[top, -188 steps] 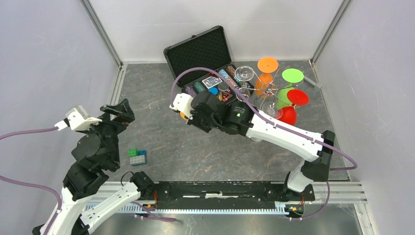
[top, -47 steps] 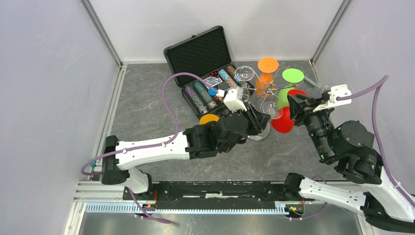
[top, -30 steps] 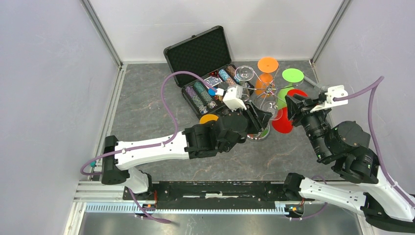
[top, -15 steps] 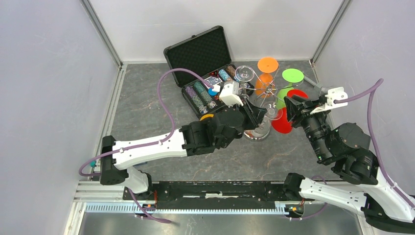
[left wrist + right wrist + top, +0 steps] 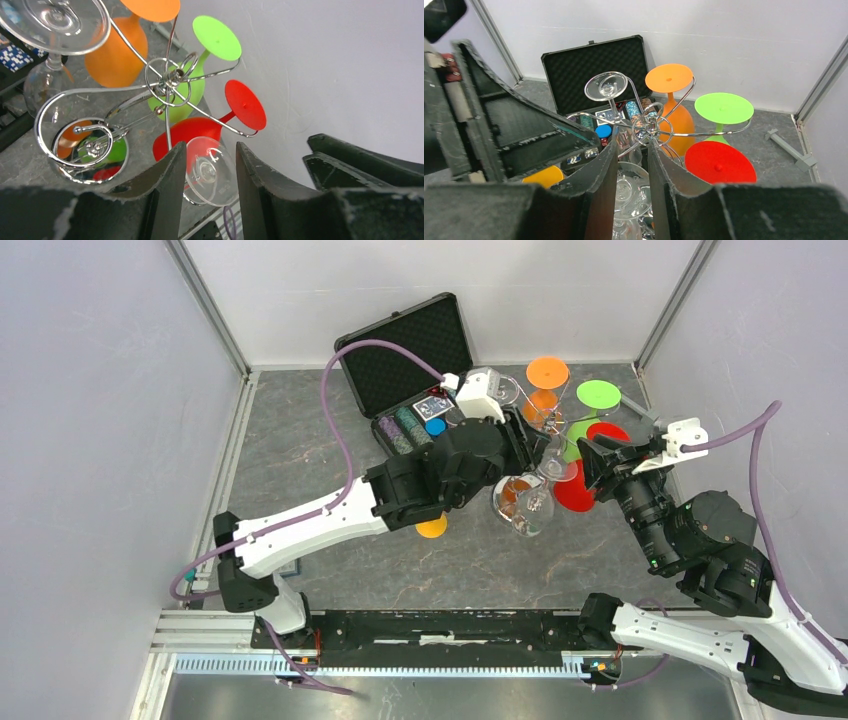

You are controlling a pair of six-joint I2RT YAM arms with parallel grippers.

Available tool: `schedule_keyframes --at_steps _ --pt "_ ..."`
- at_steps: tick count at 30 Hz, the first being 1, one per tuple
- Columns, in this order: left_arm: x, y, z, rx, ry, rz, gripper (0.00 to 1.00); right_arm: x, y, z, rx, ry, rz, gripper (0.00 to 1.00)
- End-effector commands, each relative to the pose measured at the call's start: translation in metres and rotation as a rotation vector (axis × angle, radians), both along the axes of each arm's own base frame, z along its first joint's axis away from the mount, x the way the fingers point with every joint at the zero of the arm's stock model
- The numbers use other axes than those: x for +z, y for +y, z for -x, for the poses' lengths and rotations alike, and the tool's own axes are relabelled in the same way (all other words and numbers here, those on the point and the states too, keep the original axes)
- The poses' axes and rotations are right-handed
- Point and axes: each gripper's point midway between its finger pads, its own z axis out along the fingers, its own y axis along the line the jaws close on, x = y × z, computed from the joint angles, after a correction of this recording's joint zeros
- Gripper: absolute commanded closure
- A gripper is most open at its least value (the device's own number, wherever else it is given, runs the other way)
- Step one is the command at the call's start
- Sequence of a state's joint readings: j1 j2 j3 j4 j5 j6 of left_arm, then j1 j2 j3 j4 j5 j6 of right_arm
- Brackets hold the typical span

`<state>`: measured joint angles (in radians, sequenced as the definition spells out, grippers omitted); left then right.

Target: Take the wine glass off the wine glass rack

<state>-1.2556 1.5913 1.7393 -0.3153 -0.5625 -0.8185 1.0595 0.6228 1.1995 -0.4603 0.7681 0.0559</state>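
I have the left gripper (image 5: 210, 148) above the wine glass rack (image 5: 169, 80), jaws parted and framing the foot of a clear wine glass (image 5: 207, 172). I can't tell if they touch it. The glass hangs foot-up from a curled arm, just beside the red glass (image 5: 244, 104). The right gripper (image 5: 632, 145) hovers close, jaws narrowly apart, gripping nothing.

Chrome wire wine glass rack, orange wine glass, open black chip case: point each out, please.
Chrome wire wine glass rack (image 5: 171, 76): left wrist view, central hub.
Orange wine glass (image 5: 668, 78): right wrist view, foot disc.
Open black chip case (image 5: 594, 65): right wrist view, foam-lined lid.
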Motion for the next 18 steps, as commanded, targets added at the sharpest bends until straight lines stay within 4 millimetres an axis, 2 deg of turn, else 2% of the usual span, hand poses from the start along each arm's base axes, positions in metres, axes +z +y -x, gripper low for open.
schedule_keyframes --at_steps 1,7,10,13,14,15,17,18 --pt "-0.017 -0.006 0.001 -0.07 0.009 -0.113 0.53 0.004 0.003 0.0 0.009 -0.012 -0.023 0.66" --pt "-0.024 -0.015 0.009 -0.135 0.059 -0.108 0.52 0.012 0.007 0.008 0.075 -0.027 -0.059 0.66" --pt "-0.023 -0.017 0.014 -0.16 0.078 -0.091 0.58 0.015 0.005 0.011 0.089 -0.036 -0.078 0.66" --pt "-0.021 -0.019 0.017 -0.176 0.083 -0.081 0.7 0.016 0.003 0.013 0.091 -0.04 -0.089 0.66" --pt "-0.022 -0.018 0.016 -0.174 0.079 -0.086 0.7 0.016 0.004 0.012 0.091 -0.039 -0.089 0.66" --pt "-0.023 -0.017 0.014 -0.165 0.075 -0.095 0.68 0.015 0.004 0.012 0.091 -0.039 -0.088 0.66" --pt "-0.025 -0.012 0.01 -0.14 0.062 -0.116 0.52 0.014 0.005 0.012 0.093 -0.038 -0.084 0.66" --pt "-0.026 -0.009 0.008 -0.125 0.056 -0.131 0.49 0.014 0.006 0.012 0.095 -0.037 -0.081 0.66"
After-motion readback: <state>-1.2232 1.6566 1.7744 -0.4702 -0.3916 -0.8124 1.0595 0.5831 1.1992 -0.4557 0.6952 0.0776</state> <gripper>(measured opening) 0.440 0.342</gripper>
